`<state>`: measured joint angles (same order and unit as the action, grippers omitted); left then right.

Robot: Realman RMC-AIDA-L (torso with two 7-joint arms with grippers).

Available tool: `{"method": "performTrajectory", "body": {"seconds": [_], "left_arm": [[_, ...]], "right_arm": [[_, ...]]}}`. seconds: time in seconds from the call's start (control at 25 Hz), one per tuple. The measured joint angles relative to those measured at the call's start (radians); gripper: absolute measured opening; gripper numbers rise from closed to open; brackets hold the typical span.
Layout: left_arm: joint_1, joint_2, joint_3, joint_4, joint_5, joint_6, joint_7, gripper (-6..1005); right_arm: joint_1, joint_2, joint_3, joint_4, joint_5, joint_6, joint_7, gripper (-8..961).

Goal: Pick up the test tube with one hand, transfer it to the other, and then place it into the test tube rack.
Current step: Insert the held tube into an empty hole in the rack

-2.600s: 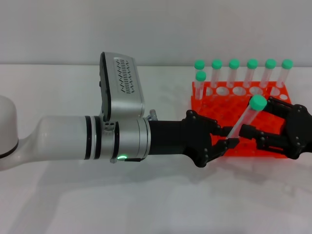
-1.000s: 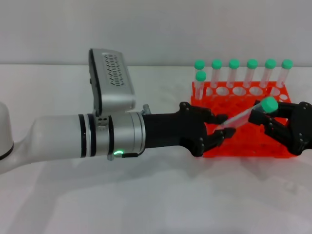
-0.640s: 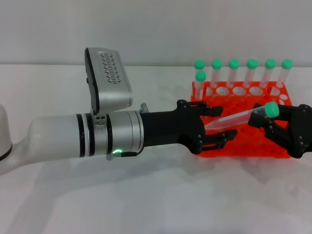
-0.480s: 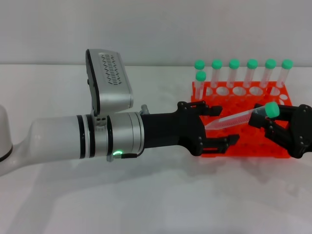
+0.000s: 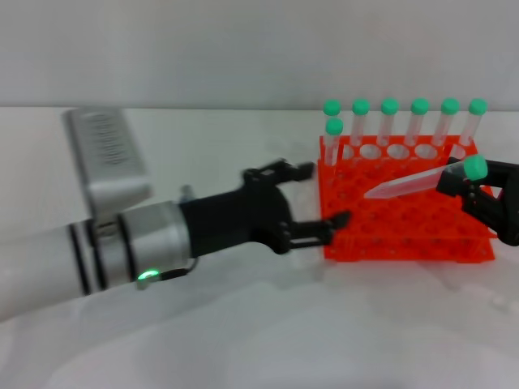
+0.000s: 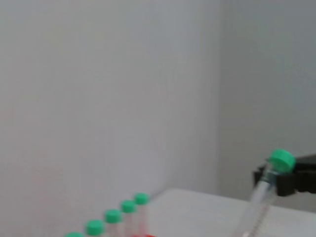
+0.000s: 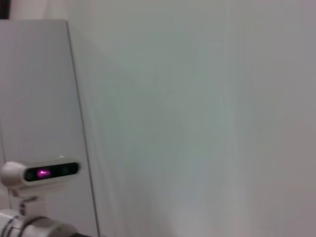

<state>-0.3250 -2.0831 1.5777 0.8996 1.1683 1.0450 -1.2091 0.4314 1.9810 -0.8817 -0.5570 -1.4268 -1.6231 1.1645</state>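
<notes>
The test tube (image 5: 413, 183), clear with a green cap, lies almost level above the orange-red test tube rack (image 5: 405, 237). My right gripper (image 5: 469, 185) at the right edge is shut on its cap end, and the pointed tip sticks out to the left. My left gripper (image 5: 319, 194), on the silver-white arm, hangs open just left of the rack, a short gap from the tube's tip, holding nothing. In the left wrist view the test tube (image 6: 258, 204) slants up to its cap in the right gripper (image 6: 291, 178).
Several green-capped tubes (image 5: 389, 121) stand upright in the rack's back row, and one (image 5: 333, 136) stands a row nearer at its left end. The left arm (image 5: 97, 251) spans the table's left half. The right wrist view shows a wall and a camera head (image 7: 42, 173).
The left gripper opened, let go of the test tube and pulled back to the left. The right gripper now holds the tube alone and has shifted it slightly right and up.
</notes>
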Motion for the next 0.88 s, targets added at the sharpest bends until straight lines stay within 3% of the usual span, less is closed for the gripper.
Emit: {"method": "performTrajectory", "body": {"seconds": [0.36, 0.64, 0.88], "left_arm": [[0.161, -0.002, -0.033, -0.049, -0.261, -0.001, 0.272, 881], [0.178, -0.001, -0.036, -0.219, -0.496, 0.03, 0.454, 881], [0.181, 0.001, -0.036, -0.316, -0.622, 0.072, 0.543, 881]], "right_arm": [[0.018, -0.012, -0.003, -0.005, -0.004, 0.071, 0.004, 224], [0.056, 0.006, -0.041, -0.048, -0.029, 0.181, 0.01, 229], [0.116, 0.005, -0.122, -0.052, -0.032, 0.315, 0.025, 233]]}}
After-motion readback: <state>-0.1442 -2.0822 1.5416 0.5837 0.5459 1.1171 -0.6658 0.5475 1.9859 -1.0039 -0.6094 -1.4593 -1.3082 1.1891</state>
